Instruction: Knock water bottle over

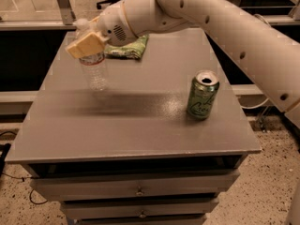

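Observation:
The water bottle (96,71) is clear and ribbed, with a white cap and a white-and-red label band. It is at the back left of the grey table (136,125) and leans a little, its cap toward the left. My gripper (86,43), with tan pads, is against the bottle's upper part and covers its neck. The white arm reaches in from the upper right.
A green soda can (202,95) stands upright on the right side of the table. A green crumpled bag (125,48) lies at the back, behind the gripper. The table has drawers below its front edge (136,156).

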Motion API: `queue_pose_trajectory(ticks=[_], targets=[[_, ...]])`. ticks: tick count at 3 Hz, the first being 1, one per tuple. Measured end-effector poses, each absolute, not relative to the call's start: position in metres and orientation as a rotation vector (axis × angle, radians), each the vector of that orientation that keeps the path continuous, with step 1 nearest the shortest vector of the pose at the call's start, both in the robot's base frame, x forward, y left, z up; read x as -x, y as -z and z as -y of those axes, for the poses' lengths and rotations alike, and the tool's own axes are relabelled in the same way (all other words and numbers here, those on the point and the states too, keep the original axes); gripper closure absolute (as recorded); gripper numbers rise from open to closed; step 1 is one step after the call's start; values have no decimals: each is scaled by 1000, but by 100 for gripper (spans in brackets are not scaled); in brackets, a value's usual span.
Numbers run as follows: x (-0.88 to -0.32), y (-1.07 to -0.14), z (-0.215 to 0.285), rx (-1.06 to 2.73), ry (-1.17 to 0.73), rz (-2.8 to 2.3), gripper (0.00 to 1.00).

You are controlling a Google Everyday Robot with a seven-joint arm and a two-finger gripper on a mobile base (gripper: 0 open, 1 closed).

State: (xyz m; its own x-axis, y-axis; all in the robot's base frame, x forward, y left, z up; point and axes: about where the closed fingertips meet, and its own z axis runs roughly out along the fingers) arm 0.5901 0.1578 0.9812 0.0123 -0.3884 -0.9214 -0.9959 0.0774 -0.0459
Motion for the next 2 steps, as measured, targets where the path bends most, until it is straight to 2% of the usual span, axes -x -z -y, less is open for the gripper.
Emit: queue_pose_trajectory(ticks=[2], targets=[[-591, -980, -112, 1703, -678, -1624, 100]])
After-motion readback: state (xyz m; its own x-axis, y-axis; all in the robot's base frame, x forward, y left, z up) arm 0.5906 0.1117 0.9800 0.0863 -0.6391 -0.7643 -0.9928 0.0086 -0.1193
